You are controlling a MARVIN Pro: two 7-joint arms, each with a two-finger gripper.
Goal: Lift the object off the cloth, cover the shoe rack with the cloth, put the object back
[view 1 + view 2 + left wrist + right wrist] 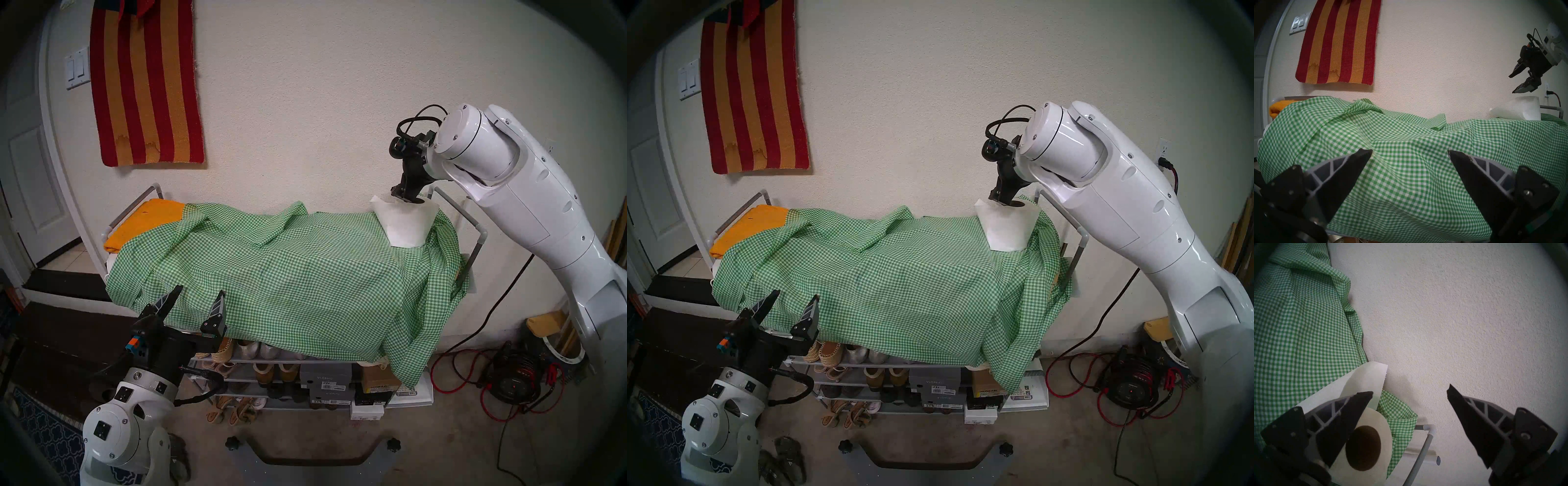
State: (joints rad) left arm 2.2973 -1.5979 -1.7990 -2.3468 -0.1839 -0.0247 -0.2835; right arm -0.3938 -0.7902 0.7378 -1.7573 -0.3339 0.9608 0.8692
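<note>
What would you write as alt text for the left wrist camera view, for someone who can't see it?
A green-and-white gingham cloth drapes over a shoe rack, seen between the open left gripper. At far right, a white tissue roll stands on the cloth under the open right gripper, which is clear of it. A red-and-gold striped rug hangs on the wall.

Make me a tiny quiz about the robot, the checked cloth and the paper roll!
1. True or false: the white roll of tissue paper stands upright on the green-and-white gingham cloth.
2. Which gripper hangs just above the roll? A) left gripper B) right gripper
3. Fill in: the folded cloth peeking out at the far end of the grey tube shoe rack is coloured ____.

Key: 1 true, with its brown core facing up. 2 B, jaws open, not touching the roll in the left wrist view. 3 orange-yellow.
</note>
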